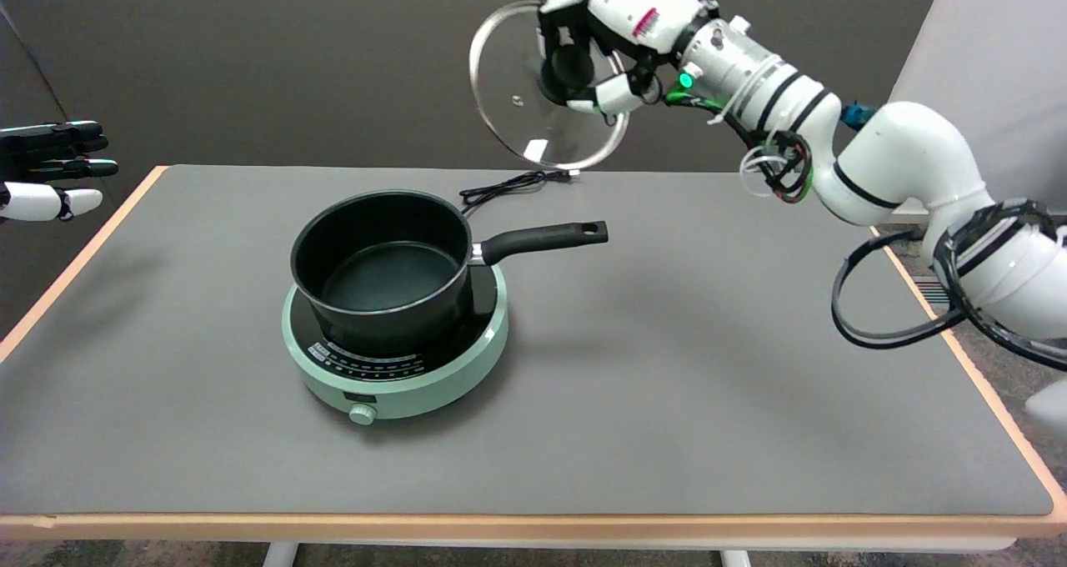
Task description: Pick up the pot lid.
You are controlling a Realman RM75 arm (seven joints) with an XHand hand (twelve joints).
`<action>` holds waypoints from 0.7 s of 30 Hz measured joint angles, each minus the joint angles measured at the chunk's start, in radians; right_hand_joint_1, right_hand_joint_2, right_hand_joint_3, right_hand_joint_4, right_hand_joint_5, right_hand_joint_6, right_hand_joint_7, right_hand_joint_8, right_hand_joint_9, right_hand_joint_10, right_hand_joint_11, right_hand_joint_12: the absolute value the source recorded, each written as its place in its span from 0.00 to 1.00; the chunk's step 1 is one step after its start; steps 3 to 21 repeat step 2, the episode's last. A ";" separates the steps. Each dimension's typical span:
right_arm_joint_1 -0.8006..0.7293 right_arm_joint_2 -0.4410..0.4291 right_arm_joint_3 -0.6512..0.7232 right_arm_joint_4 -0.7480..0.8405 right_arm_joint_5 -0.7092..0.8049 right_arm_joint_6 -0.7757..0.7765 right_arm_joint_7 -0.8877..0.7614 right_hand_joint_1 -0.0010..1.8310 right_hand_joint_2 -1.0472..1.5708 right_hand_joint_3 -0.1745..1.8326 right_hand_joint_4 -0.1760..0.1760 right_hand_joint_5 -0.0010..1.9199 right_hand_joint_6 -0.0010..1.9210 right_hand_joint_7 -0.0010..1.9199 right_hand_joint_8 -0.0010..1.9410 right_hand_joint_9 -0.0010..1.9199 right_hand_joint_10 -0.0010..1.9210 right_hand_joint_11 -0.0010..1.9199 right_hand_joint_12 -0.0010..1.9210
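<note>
Head view: right hand raised high at upper right, fingers clamped around the black knob of the pot lid. Glass lid with metal rim held in the air, tilted nearly on edge, its face turned toward the camera, well above the table and up and to the right of the pot. White right arm stretching in from the right edge, looped with black cables. Below, open black saucepan sitting on a pale green induction hob, long handle pointing right. Hob's control knob facing the near side. Black power cord coiled on the grey surface just behind the pot. Idle left hand hanging in the air at the far left edge, fingers extended, holding nothing. Dark wall behind.
</note>
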 measured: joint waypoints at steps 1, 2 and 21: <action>0.013 0.000 -0.012 0.004 0.000 0.000 0.006 0.75 0.71 0.40 1.00 0.35 0.65 0.50 0.62 0.46 0.87 0.37 0.54; 0.030 0.000 -0.028 0.007 0.001 0.000 0.016 0.75 0.70 0.41 1.00 0.35 0.66 0.51 0.62 0.45 0.87 0.37 0.54; 0.030 0.000 -0.028 0.007 0.001 0.000 0.016 0.75 0.70 0.41 1.00 0.35 0.66 0.51 0.62 0.45 0.87 0.37 0.54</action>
